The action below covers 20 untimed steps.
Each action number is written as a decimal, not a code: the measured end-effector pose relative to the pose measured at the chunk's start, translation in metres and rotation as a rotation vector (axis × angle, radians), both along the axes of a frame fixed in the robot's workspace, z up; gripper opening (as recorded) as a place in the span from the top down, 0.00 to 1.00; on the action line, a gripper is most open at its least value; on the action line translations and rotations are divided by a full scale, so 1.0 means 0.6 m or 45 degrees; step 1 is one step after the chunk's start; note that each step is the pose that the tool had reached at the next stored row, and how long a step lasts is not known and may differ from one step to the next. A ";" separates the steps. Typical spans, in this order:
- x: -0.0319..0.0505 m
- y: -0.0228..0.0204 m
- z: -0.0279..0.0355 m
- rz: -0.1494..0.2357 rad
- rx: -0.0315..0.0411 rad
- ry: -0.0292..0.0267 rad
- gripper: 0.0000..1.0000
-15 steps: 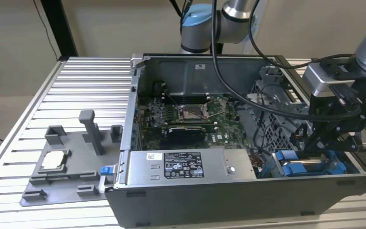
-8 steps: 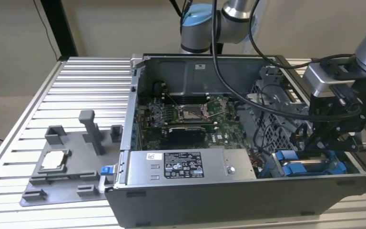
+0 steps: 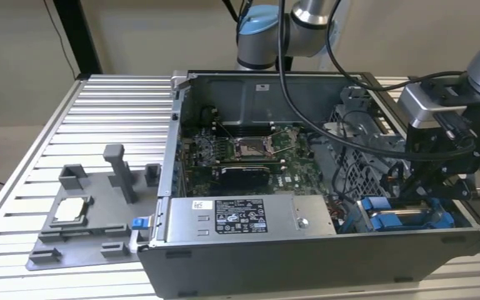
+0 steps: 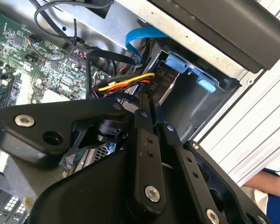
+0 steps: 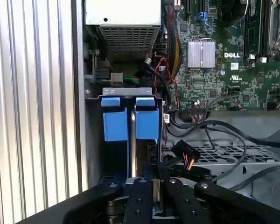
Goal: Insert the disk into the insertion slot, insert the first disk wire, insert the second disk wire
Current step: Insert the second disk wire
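Small-print label (image 3: 240, 219) on power supply (image 3: 307, 209); white lettering (image 5: 231, 55) on motherboard (image 5: 242, 81).

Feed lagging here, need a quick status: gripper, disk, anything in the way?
Gripper low over the drive bay, jaws closed. Disk seated in bay. Black cable with yellow-red wires right beside the jaws.

Lighting's even and diffuse from my end, no hard shadows. Exterior view slightly soft, mild glare on the ribbed table (image 3: 98, 112). In the second wrist view the gripper (image 4: 147, 109) linkage is dark and close, in focus. First wrist view: motherboard (image 5: 233, 70) crisp, case interior dim.
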<state>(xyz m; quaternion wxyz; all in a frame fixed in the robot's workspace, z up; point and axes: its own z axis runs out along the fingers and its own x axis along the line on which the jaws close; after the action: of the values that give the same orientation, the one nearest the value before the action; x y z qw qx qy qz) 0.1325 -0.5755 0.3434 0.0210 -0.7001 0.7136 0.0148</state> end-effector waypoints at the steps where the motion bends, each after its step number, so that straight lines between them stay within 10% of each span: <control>1: 0.000 -0.0002 0.000 0.000 0.0000 0.0000 1.00; 20: 0.000 -0.0003 -0.010 0.000 -0.0002 0.0000 1.00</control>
<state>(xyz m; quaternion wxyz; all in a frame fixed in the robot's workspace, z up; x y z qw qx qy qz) 0.1325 -0.5757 0.3372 0.0210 -0.7002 0.7135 0.0148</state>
